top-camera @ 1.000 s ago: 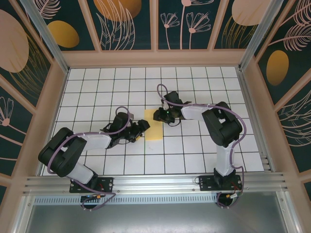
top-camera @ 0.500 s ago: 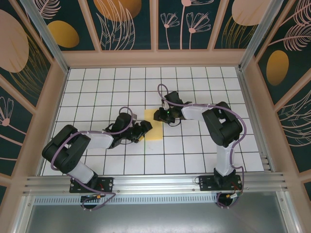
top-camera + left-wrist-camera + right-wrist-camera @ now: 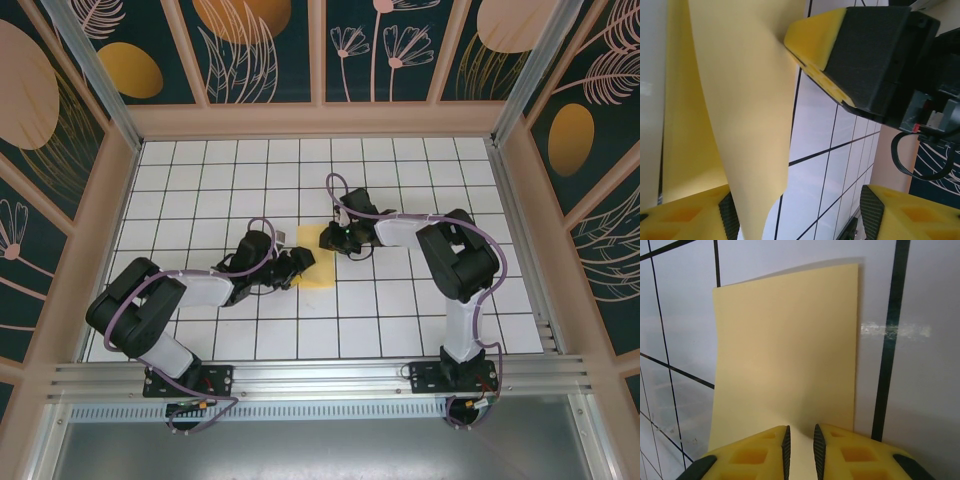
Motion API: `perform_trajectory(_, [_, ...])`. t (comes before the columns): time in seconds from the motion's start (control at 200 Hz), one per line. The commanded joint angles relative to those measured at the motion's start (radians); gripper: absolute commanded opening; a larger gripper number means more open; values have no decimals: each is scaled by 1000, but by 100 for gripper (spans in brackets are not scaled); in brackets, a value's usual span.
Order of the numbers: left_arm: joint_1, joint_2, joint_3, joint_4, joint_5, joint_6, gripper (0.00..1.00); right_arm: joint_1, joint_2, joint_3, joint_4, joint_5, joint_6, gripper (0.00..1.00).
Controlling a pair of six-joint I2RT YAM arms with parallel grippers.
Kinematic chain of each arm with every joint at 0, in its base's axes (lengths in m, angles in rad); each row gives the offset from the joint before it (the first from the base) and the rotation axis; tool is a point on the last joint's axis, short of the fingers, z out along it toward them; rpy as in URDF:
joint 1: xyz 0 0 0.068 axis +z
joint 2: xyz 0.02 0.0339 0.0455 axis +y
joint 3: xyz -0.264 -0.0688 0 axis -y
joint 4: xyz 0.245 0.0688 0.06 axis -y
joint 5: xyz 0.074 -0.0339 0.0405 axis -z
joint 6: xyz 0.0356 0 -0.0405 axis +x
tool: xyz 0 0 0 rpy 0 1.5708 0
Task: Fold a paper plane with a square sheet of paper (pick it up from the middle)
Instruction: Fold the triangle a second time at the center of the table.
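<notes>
The square sheet of paper (image 3: 322,268) is lying near the middle of the white gridded bench (image 3: 400,180). It is pale yellow, thin and matte, and from above it is showing as a tall narrow rectangle rather than a full square. The left gripper (image 3: 303,262) is reaching over its left edge, and the right gripper (image 3: 328,238) is sitting at its far end.

In the left wrist view the paper (image 3: 740,100) is bowing up off the glossy tiles in a smooth curved band, with a second strip of the same yellow showing behind it on the left. The left gripper's jaws are standing apart, its yellow foam fingers (image 3: 685,217) sitting at the two lower corners. The lifted edge of the paper is running down just beside the left-hand one, and I cannot tell whether it is touching. Across the sheet, a blocky black finger of the right gripper, faced with a yellow pad cut with small recesses, is meeting the paper's edge.

In the right wrist view the sheet is showing plain and uncreased, with crisp far corners and a gently curving left edge, and it is casting a soft shadow on the tiles. The right gripper's two moulded yellow pads (image 3: 855,455) are drawn almost together, with the paper showing beneath them through the narrow slit between them
</notes>
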Motion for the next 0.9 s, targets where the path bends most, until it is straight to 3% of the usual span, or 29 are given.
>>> perform_trajectory(0.0, [-5,-12,36,50,21,28,65,-4,50,-32,-78,11,-20,22])
perform_trajectory(0.4, [-5,25,58,74,-29,24,58,-5,21,-14,-67,-67,-47,21])
perform_trajectory(0.726, [-6,114,84,147,-31,22,58,-9,15,-34,-58,-95,-42,20])
perform_trajectory(0.896, [-5,110,79,121,-77,58,54,-28,-27,-34,-9,-189,-52,22])
